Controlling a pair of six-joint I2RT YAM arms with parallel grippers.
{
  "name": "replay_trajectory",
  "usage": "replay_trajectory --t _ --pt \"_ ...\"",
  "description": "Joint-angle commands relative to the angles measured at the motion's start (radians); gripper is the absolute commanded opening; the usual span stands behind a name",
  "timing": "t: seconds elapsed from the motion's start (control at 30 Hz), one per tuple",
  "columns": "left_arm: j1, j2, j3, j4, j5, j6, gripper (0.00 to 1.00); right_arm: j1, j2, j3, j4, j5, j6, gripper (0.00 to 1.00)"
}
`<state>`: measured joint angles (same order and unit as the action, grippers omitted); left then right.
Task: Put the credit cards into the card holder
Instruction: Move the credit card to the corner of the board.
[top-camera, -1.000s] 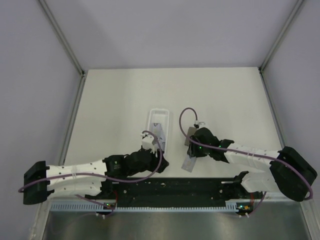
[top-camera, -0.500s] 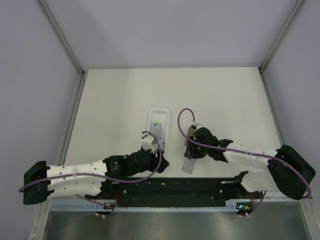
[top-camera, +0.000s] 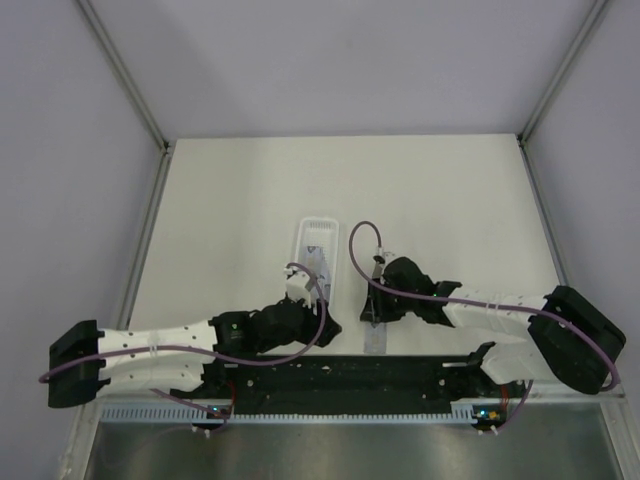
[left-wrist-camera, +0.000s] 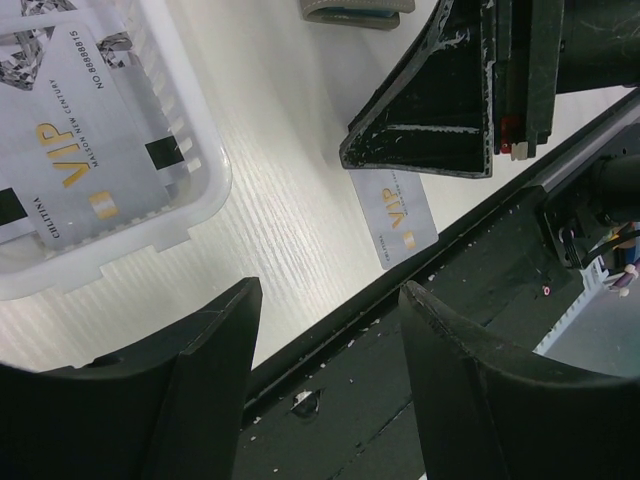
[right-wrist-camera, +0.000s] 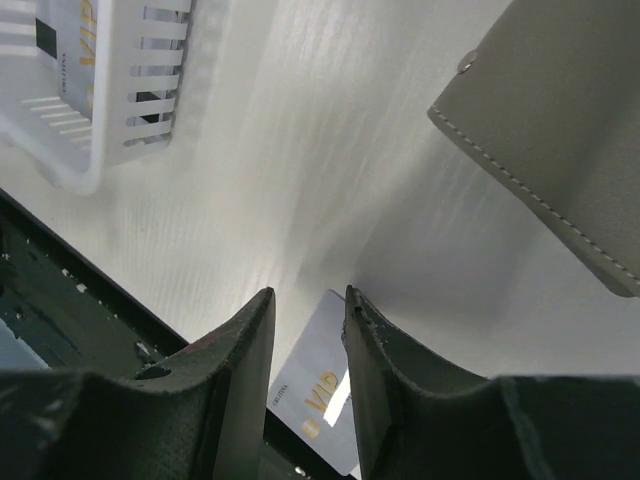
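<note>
One pale credit card (left-wrist-camera: 400, 215) with gold VIP print lies flat at the table's near edge, also seen from above (top-camera: 375, 340). My right gripper (right-wrist-camera: 308, 300) points down over its far end, jaws a narrow gap apart, the card (right-wrist-camera: 320, 390) showing between them and nothing clamped. The grey card holder (right-wrist-camera: 560, 130) lies shut just beyond it, its edge visible in the left wrist view (left-wrist-camera: 355, 10). More credit cards (left-wrist-camera: 90, 160) lie in the white tray (left-wrist-camera: 200, 200). My left gripper (left-wrist-camera: 330, 295) hangs open and empty by the tray's near end.
The white slotted tray (top-camera: 318, 235) stands between the two arms, close to the left of the right gripper (top-camera: 373, 310). A black rail (top-camera: 350, 375) runs along the table's near edge right below the card. Grey walls enclose the table on the left, right and back.
The right gripper has shifted slightly left and toward the near edge, onto the card's far end, its jaws a little narrower. The card has slid a bit toward the rail. The left arm is still.
</note>
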<state>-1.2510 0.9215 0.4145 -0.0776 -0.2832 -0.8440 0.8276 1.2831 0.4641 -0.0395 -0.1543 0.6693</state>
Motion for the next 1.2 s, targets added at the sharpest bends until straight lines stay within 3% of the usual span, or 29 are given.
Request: replay_trajectory --t 0.0,0.37,0.7,1.17 --pt "-0.004 0.007 -0.008 0.055 0.007 -0.009 0.63 0.022 0.021 -0.015 0.081 -0.047 0.012 0.34" --pt "-0.004 -0.003 -0.037 0.065 0.012 -0.02 0.63 0.022 0.018 -0.016 0.145 -0.117 0.016 0.35" --pt "-0.004 0.025 -0.031 0.07 0.021 -0.017 0.64 0.022 -0.125 0.018 -0.141 0.15 -0.005 0.36" --pt "-0.004 0.065 -0.019 0.118 0.039 -0.02 0.64 0.028 -0.088 -0.013 -0.154 0.047 -0.023 0.36"
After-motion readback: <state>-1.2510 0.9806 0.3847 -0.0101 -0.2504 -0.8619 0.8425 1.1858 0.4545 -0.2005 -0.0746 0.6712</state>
